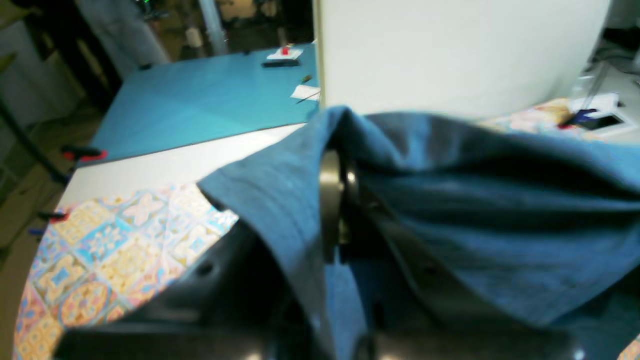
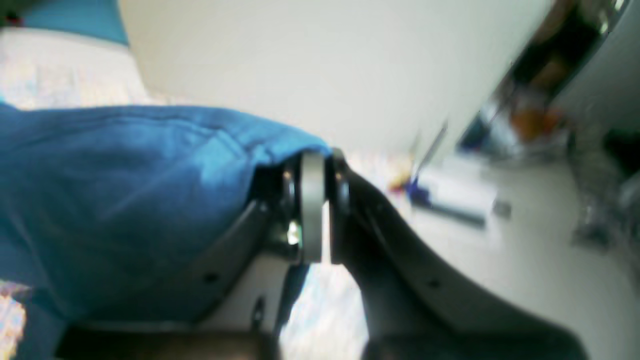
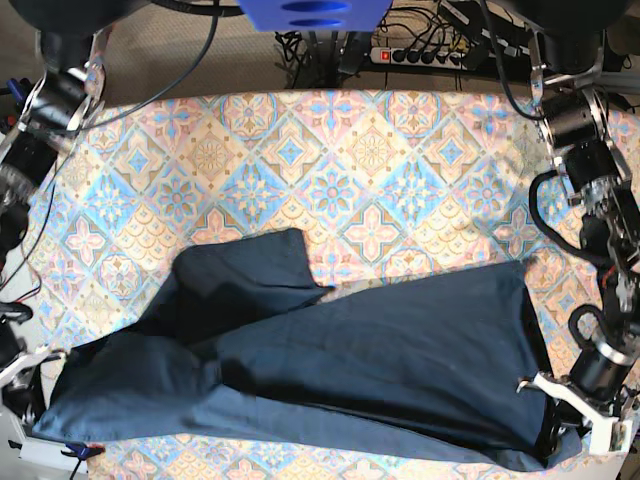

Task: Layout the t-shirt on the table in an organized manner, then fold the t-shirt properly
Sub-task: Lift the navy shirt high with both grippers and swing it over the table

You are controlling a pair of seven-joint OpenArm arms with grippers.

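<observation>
left gripper (image 1: 336,210): jaws closed on a fold of the shirt (image 1: 450,215); cloth drapes over both fingers and hangs off to the camera's right. Base view: this arm is at the near right corner (image 3: 560,405).
right gripper (image 2: 315,210): jaws pinched on a hem edge of the shirt (image 2: 125,190); bulk of the cloth falls to the camera's left. Base view: near left corner (image 3: 30,375), gripper mostly out of frame.
shirt: dark navy, stretched between the two grips along the near edge of the table (image 3: 370,150). Looks lifted at both ends in the wrist views, sagging onto the cloth in the middle (image 3: 370,360).
long axis: left-right, parallel to the near table edge.
loose part: one flap (image 3: 245,270) is folded over and points away from the robot, left of centre, nearer the right arm.
key relation: all free table lies beyond the shirt, so the spread has to go away from the robot, both grips moving together to keep the span taut.
nearer arm: neither; each holds one end, roughly level.
far side: patterned table bare back to the rear edge.
stage (judgement): layout, not folding; shirt is bunched and not flat yet.
risk: uneven travel would skew the axis or tighten the folded flap.
</observation>
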